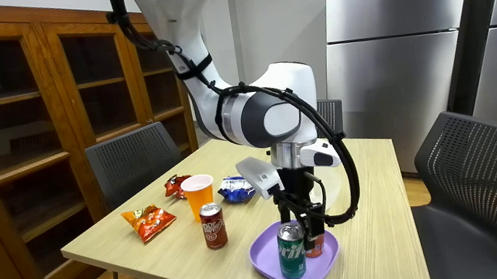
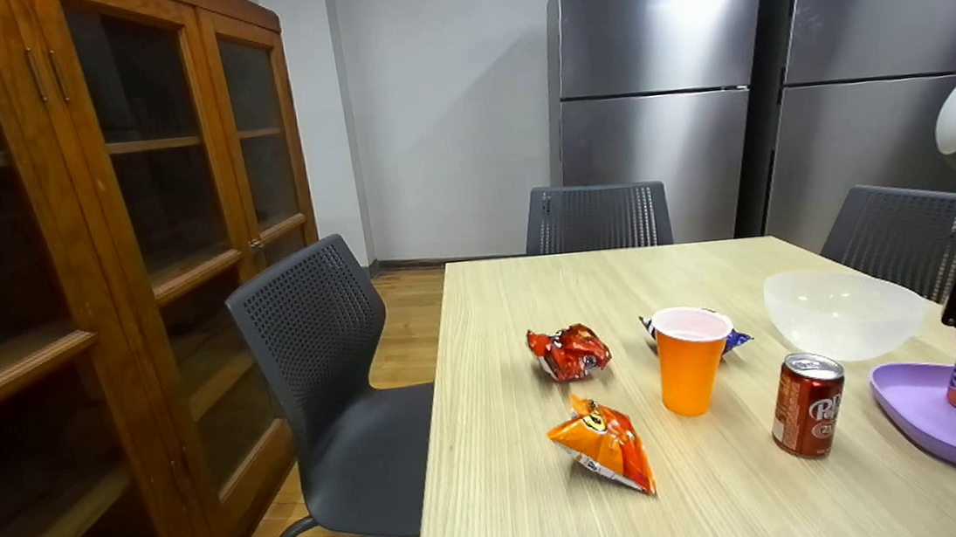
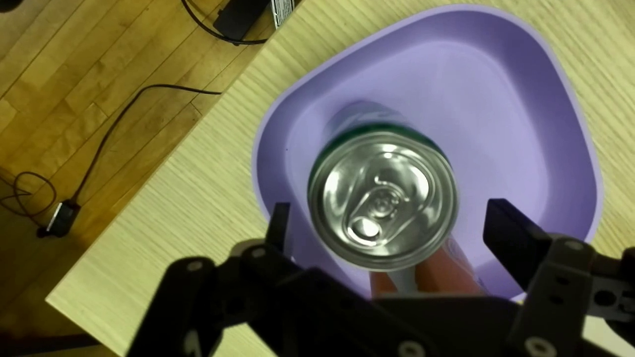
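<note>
In an exterior view, your table (image 1: 172,256) carries the tray (image 1: 265,259) near its own six o'clock edge, with the bowl (image 1: 333,189) off the tray's one o'clock. Your jaws stand wide apart over the tray and hold nothing. From the tray, the orange bag (image 1: 148,223) lies at ten o'clock, the blue bag (image 1: 236,190) at eleven, the red bag (image 1: 178,186) between, past the cup (image 1: 199,198). The Dr Pepper (image 1: 214,227) stands at ten, closer in than the cup; the Sprite (image 1: 291,253) stands upright in the tray at six o'clock, the orange can (image 1: 316,247) at its two. In the wrist view your fingers (image 3: 279,220) show at the Sprite's nine and three o'clock, clear of it.
</note>
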Robot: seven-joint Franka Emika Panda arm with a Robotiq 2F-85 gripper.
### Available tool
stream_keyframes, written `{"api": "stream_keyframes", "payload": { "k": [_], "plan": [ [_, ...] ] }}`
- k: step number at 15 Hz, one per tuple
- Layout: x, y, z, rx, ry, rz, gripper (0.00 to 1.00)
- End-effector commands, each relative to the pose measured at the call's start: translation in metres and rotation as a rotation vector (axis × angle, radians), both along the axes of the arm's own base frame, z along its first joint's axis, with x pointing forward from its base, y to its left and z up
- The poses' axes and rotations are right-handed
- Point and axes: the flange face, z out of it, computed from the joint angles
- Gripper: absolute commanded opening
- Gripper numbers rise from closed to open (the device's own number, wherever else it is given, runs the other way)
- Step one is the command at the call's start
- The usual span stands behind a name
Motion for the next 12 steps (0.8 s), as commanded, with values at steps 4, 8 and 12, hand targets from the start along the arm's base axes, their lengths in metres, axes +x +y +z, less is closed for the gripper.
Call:
{"api": "stream_keyframes", "payload": {
  "k": [4, 8, 12],
  "plan": [
    [-0.002, 0.005, 0.027, 0.001, -0.052, -0.005, 1.0],
    [-0.005, 0.014, 0.047, -0.001, -0.089, 0.003, 1.0],
    [-0.011, 0.034, 0.068, 0.004, -0.123, 0.03, 1.0]
  ]
}}
